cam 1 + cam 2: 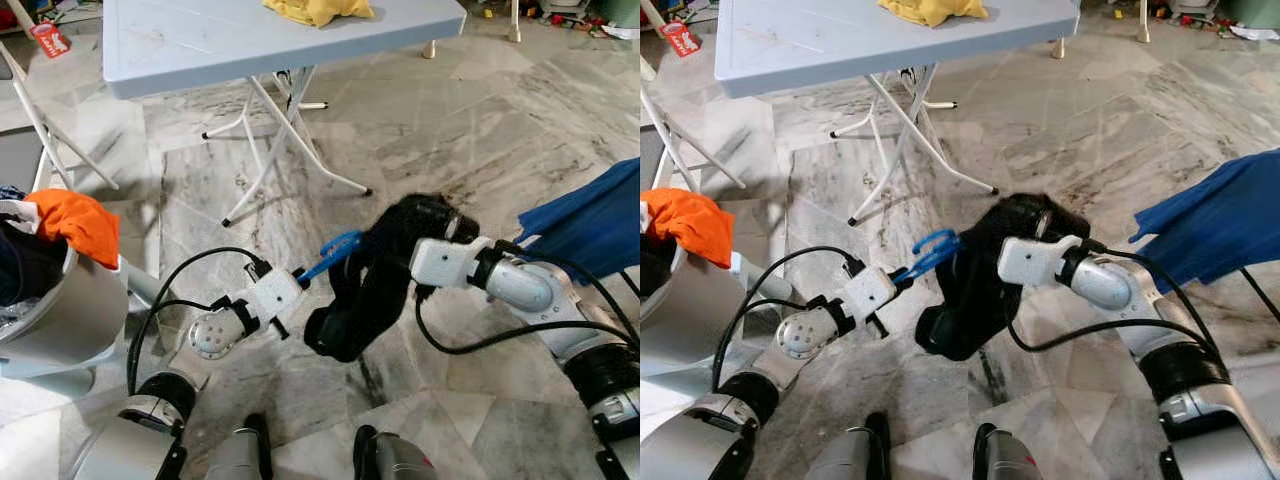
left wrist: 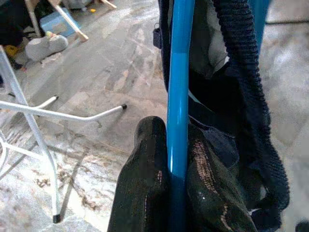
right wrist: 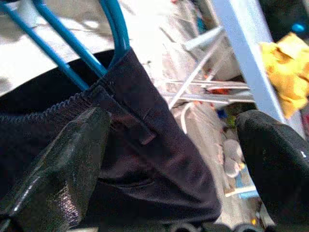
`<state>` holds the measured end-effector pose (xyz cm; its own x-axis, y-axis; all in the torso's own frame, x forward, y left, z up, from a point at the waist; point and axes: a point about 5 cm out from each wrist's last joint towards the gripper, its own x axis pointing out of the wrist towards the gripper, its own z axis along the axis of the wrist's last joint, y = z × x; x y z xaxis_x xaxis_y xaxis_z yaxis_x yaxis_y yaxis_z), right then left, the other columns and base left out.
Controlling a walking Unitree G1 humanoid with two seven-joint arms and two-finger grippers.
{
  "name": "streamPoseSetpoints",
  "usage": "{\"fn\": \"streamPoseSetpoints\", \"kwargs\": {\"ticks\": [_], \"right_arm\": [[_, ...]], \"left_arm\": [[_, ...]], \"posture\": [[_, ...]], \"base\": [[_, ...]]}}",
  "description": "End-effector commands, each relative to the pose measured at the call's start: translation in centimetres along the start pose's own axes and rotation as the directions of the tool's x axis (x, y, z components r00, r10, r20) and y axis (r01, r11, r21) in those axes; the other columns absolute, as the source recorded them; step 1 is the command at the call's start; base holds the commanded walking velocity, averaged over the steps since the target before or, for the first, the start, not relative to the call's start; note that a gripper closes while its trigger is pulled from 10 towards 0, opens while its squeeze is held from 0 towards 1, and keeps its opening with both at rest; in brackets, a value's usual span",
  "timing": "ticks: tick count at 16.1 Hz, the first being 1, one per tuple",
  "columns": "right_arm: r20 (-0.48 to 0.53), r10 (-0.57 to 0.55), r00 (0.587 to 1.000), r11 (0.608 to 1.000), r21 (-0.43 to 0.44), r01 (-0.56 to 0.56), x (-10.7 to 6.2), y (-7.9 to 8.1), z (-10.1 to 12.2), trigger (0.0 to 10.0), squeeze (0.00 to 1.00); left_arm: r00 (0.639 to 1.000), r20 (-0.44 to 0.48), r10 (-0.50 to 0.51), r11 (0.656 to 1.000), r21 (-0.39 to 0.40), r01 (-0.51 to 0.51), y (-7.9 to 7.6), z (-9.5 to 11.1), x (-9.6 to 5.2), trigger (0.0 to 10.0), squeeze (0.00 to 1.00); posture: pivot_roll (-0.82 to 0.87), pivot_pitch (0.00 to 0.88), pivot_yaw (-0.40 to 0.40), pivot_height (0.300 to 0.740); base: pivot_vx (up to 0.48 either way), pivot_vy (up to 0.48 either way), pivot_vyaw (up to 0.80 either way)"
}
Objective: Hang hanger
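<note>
Two grippers work one blue plastic hanger (image 1: pixel 330 252) carrying a black knitted garment (image 1: pixel 375 285) above the grey marble floor (image 1: pixel 470 130).
Left gripper (image 2: pixel 177 166) — fingers clenched on the hanger's blue bar. Right gripper (image 3: pixel 169 159) — fingers spread wide, one finger (image 3: pixel 63 164) against the garment's dark fabric. Beyond stands a pale folding table (image 1: pixel 200 45).

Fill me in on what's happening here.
The robot holds a black garment on a blue hanger above the marble floor. Its left gripper is shut on the hanger's bar, while the right gripper, fingers apart, is at the dark cloth. A folding table stands ahead, a laundry basket at the robot's left.
</note>
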<state>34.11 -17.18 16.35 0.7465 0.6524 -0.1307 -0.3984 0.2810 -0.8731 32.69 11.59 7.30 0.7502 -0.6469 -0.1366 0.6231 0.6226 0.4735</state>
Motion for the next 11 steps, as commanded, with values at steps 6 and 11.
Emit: {"fn": "streamPoseSetpoints", "kwargs": {"ticks": [6,11], "right_arm": [[-0.111,-0.129,0.985,0.969,0.197,0.149,-0.4,2.2,-1.0,10.0,1.00],[-0.196,-0.150,0.969,0.870,0.440,0.224,0.6,5.8,-0.3,10.0,0.00]], "left_arm": [[0.985,0.059,0.161,0.964,-0.225,-0.144,1.2,1.3,1.0,0.0,0.00],[0.983,0.118,0.139,0.965,-0.237,-0.108,1.1,2.7,2.0,0.0,0.00]], "posture": [[-0.12,0.239,0.006,0.740],[-0.12,0.242,0.021,0.740]], "base": [[0.000,0.000,0.00],[0.000,0.000,0.00]]}}
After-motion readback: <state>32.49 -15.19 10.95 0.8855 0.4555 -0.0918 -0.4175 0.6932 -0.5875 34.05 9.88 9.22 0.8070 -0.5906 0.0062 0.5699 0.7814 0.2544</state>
